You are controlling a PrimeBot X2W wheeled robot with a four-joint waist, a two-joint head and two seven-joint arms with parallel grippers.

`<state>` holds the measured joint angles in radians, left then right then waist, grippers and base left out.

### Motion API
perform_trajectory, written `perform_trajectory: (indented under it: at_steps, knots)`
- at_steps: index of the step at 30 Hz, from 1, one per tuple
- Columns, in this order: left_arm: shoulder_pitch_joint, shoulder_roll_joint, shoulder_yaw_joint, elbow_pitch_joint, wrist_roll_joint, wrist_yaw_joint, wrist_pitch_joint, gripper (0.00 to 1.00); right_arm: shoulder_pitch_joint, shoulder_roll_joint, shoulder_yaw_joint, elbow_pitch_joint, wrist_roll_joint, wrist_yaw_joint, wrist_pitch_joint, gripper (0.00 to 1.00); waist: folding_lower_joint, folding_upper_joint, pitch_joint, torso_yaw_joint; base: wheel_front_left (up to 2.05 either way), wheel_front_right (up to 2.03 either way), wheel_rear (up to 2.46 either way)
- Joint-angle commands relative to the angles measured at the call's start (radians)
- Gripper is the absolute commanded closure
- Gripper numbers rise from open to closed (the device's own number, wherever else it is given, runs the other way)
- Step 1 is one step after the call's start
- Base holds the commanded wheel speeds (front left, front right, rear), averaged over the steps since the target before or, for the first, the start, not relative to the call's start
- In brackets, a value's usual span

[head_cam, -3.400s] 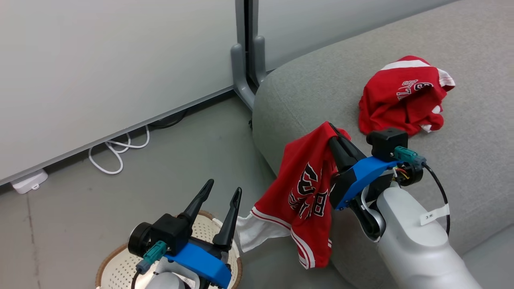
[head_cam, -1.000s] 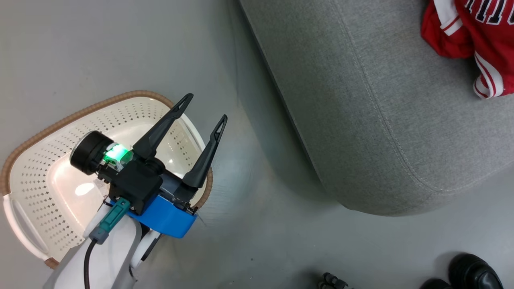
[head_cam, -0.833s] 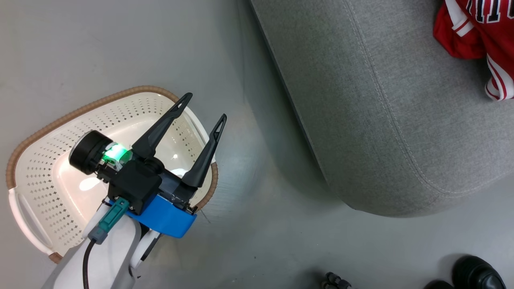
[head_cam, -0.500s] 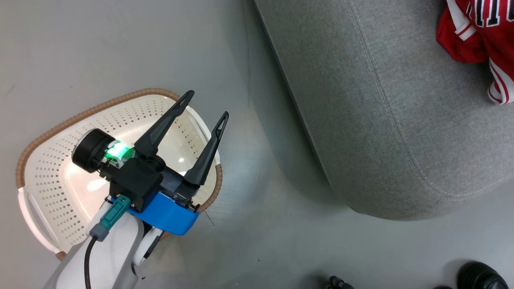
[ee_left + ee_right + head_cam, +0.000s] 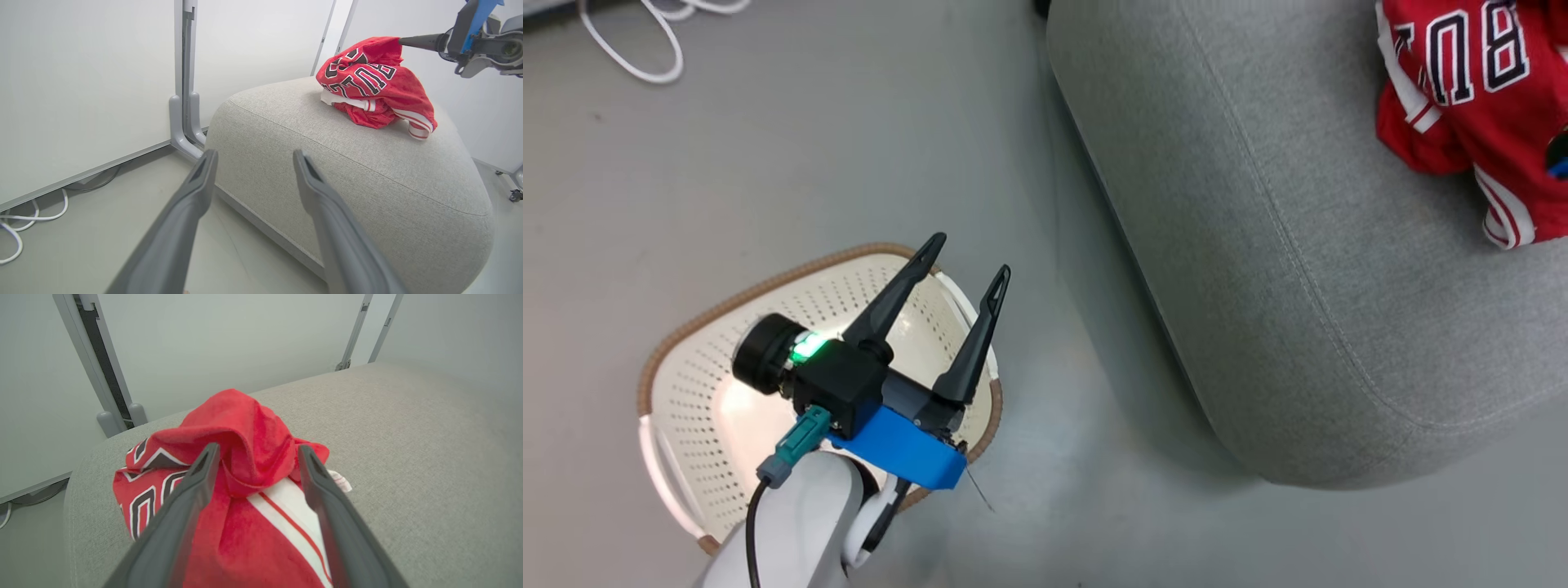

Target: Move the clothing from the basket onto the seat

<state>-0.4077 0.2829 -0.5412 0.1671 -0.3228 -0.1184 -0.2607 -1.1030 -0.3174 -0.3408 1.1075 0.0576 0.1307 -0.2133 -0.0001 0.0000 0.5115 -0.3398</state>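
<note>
The red clothing (image 5: 1470, 106) lies heaped on the grey seat (image 5: 1298, 286) near its far end, and its white stripes and black lettering face up. In the right wrist view a peak of the clothing (image 5: 249, 433) stands between the spread fingers of my right gripper (image 5: 258, 449), which is open. The left wrist view shows my right gripper (image 5: 404, 41) with a fingertip at the top of the heap (image 5: 376, 85). My left gripper (image 5: 970, 255) hovers open and holds nothing above the cream basket (image 5: 686, 384) on the floor. The visible part of the basket's floor is bare.
A white cable (image 5: 629, 49) loops on the grey floor by the pale partition wall (image 5: 81, 81). A grey post foot (image 5: 186, 134) stands just beyond the seat's corner. A strip of floor separates the basket from the seat's rounded front edge (image 5: 1323, 465).
A few seconds ago my right gripper held a garment hanging over the seat's edge; now the garment rests on the seat between open jaws. The head camera shifted. The left gripper stayed open over the basket.
</note>
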Motion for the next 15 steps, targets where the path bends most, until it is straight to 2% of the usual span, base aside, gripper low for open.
perform_trajectory:
  at_steps: [1,8,15]
  knots:
    - [0.013,-0.017,0.009,0.007,-0.006,-0.003,-0.005,0.00,0.039,-0.007,0.013,0.004,0.014,0.000,-0.008,0.00,0.0001,0.0000,-0.068,0.027,0.00,0.00,0.00]
    - [0.088,-0.086,0.056,0.047,-0.019,-0.008,-0.005,0.00,0.166,-0.023,0.087,-0.015,0.077,0.000,-0.017,0.00,0.0001,0.0000,-0.206,0.088,0.00,0.00,0.00]
    - [0.167,-0.141,0.128,0.087,-0.016,-0.013,-0.005,0.00,0.320,-0.027,0.171,-0.110,0.143,0.000,-0.025,0.00,0.0001,0.0000,-0.326,0.145,0.00,0.00,0.00]
